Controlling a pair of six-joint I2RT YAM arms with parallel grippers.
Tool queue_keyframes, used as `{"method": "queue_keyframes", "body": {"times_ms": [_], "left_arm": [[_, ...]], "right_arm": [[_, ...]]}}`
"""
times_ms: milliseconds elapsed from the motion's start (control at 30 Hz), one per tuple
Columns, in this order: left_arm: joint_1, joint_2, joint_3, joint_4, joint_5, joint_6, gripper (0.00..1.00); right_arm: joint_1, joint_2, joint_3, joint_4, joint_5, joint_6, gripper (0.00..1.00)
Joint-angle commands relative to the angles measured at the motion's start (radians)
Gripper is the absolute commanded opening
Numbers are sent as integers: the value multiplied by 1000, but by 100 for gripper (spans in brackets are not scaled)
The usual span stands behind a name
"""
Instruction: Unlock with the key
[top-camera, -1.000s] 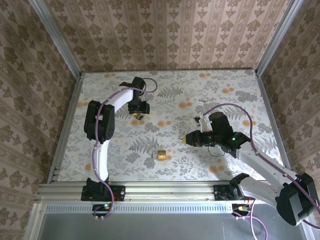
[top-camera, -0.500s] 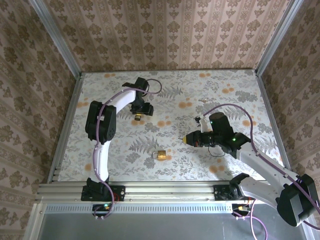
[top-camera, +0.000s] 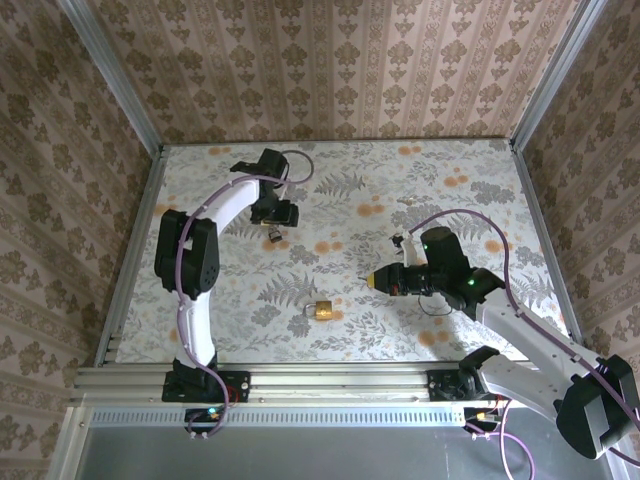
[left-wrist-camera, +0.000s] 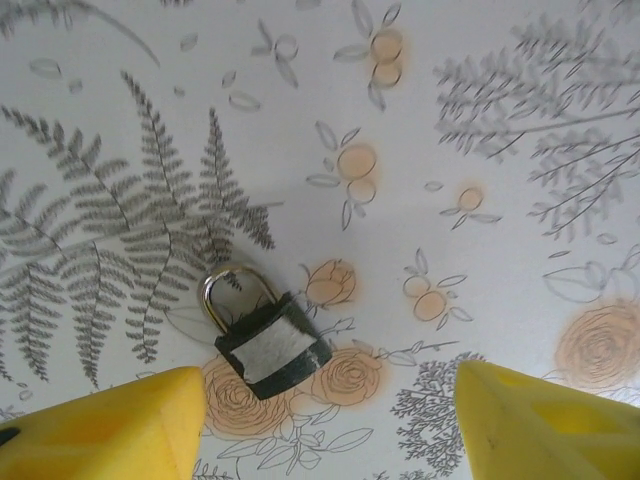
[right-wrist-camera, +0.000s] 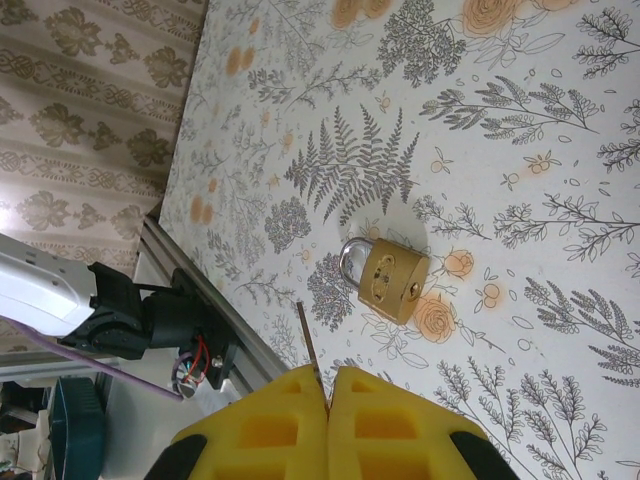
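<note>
Since the right gripper (right-wrist-camera: 327, 378) is pressed fully closed on the key (right-wrist-camera: 306, 338), with the thin blade sticking out past its yellow fingertips, we take the right arm as the one to do the unlocking. From above, that blade points leftward across the table (top-camera: 450, 190), and the brass padlock (top-camera: 322, 310) lies flat a little beyond its tip, apart from it and off its line. In the right wrist view the padlock sits ahead and slightly right of the blade, its long axis at a slant to it, with the shackle on the left and the bottom of the body on the right. We judge the key must come down and swing round onto that axis to meet the bottom end, though we cannot make out the keyway. The left gripper (left-wrist-camera: 330, 405) hangs over the left part of the table, fingers wide apart with nothing between them. Below it a dark padlock (left-wrist-camera: 272, 350) with a grey face lies flat, nearer the left finger. We cannot tell which lock the key fits; the brass one is far closer to it
</note>
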Motion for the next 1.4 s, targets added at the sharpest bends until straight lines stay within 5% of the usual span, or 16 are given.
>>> {"method": "queue_keyframes", "body": {"times_ms": [0, 1367], "left_arm": [[21, -44, -60, -10, 7, -48, 67], [-16, 87, 12, -32, -26, -78, 61]], "right_arm": [[-4, -15, -10, -17, 8, -19, 0], [-5, -42, -45, -16, 8, -23, 0]]}}
